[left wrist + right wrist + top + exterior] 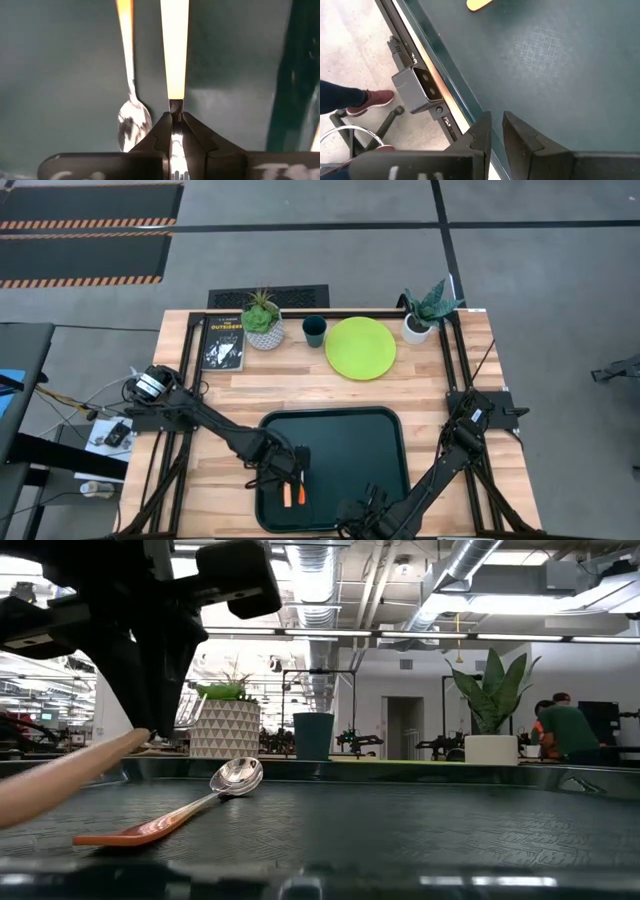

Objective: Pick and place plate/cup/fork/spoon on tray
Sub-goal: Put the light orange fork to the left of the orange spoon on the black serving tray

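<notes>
The wooden table [430,395] is carrying every item, and the tray [350,450], a dark green rectangle with rounded corners and a raised rim, is sitting on the table's near half, serving here as the landmark. Inside the tray, toward its left near corner, two orange-handled utensils are lying side by side. The spoon [180,810] is resting flat on the tray floor with its rounded bowl pointing toward the far rim. The fork [174,50] is lying just beside the spoon, and the left gripper [175,117] is closing its fingers snugly on the fork's metal neck, where the orange handle ends; the low view is showing that handle [60,775] tilted, its metal end raised. The rest of the tray floor is showing only bare plastic.

The right gripper [496,127] is hovering over the tray's near rim, right of the utensils, with its fingers almost together, only a narrow gap between them and nothing held.

Beyond the tray's far rim, the lime-green plate [360,347] is lying flat on the table. The dark teal cup [314,330] is standing upright just left of the plate, apart from it. Farther left of the cup, a white patterned pot with a spiky plant [263,322] is standing, and a black book [222,342] is lying beside it. A second white-potted plant [424,314] is standing right of the plate.
</notes>
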You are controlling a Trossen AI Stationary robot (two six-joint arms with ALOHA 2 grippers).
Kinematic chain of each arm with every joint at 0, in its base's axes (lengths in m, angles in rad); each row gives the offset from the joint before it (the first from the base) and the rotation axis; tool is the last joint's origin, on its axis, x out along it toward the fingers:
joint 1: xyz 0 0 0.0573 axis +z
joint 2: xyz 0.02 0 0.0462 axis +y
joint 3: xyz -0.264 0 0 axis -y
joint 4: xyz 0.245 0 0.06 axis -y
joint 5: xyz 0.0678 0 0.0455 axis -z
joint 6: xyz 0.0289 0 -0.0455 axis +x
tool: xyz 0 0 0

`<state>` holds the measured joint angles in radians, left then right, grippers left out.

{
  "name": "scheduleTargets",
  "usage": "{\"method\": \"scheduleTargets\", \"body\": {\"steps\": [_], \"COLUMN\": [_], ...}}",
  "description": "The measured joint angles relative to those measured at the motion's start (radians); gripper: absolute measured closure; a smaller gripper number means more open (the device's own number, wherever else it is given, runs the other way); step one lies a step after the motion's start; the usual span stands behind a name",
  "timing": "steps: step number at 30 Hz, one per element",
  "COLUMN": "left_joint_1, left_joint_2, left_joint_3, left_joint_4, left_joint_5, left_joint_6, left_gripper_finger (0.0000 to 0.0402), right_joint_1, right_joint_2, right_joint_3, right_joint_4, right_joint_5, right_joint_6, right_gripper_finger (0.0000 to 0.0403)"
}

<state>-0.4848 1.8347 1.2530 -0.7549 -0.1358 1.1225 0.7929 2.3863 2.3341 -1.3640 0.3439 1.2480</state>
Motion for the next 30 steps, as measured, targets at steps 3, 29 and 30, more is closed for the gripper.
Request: {"method": "scheduleTargets", "body": {"steps": [3,29,30], "left_joint_1": [0.005,0.025,0.024], "left_joint_2": [0.0,0.032,0.032], "left_joint_3": [0.0,-0.047,-0.047], "left_joint_4": [0.014,0.065,0.065], "left_joint_5": [0.023,0.016,0.017], "left_joint_6": [0.019,0.015,0.016], "left_gripper_finger": [0.0391,0.0387,0.0384], "right_joint_1": [0.0,-0.003,-0.003], "right_joint_2": [0.0,0.0,0.0], "right_joint_3": [0.0,0.0,0.0], "right_joint_4": [0.0,0.0,0.0], "right_joint_5": [0.0,0.0,0.0], "right_joint_6": [0.0,0.0,0.0], "right_gripper_finger": [0.0331,0.0331,0.0331]}}
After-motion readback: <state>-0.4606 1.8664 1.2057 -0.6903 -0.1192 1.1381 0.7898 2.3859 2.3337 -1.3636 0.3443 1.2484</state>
